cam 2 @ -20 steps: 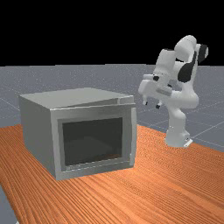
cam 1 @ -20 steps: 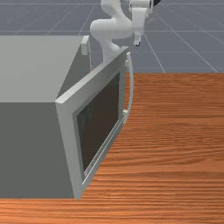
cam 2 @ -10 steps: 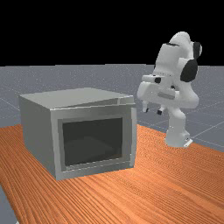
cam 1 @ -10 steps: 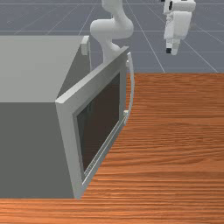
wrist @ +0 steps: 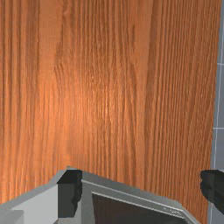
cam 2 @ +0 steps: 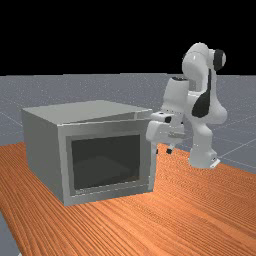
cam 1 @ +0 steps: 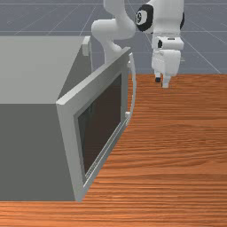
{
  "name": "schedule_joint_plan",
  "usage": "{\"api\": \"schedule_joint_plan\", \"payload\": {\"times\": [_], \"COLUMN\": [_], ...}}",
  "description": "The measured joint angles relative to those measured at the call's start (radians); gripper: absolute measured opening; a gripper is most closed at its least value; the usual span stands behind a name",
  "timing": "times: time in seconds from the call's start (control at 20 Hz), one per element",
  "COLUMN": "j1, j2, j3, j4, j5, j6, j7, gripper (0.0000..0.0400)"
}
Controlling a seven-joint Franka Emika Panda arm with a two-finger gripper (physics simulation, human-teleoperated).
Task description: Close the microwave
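Hovering near the ajar door (cam 1: pixel 102 126): pincer (cam 1: pixel 162 83), spread open.
It should swing lightly; push near the handle (cam 1: pixel 134 88), no grip needed.

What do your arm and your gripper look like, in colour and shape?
My arm is white, made of thick rounded segments, with black joint covers; one cover shows a pale disc with a dark mark. My white, blocky gripper has two slim white-and-dark jaws, standing apart.

Grey microwave (cam 2: pixel 44 150), dark door window (cam 2: pixel 106 161), orange-brown, streaky-grained table (cam 2: pixel 200 215), black-patched white arm (cam 2: pixel 193 66)
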Motion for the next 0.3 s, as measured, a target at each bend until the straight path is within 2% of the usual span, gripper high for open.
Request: {"api": "schedule_joint_plan", "payload": {"times": [0.05, 0.1, 0.2, 0.3], "j1": [-0.025, -0.055, -0.087, -0.109], "j2": [-0.02, -0.037, -0.062, -0.056], "j3": [-0.017, -0.048, -0.092, -0.141], "j4": [-0.026, -0.046, -0.076, -0.059], "j5": [0.042, 0.128, 0.196, 0.303], "j6": [0.015, 0.013, 0.033, -0.004], "j7": [-0.112, -0.355, -0.5, -0.81], "gripper": [0.04, 0.04, 0.04, 0.04]}}
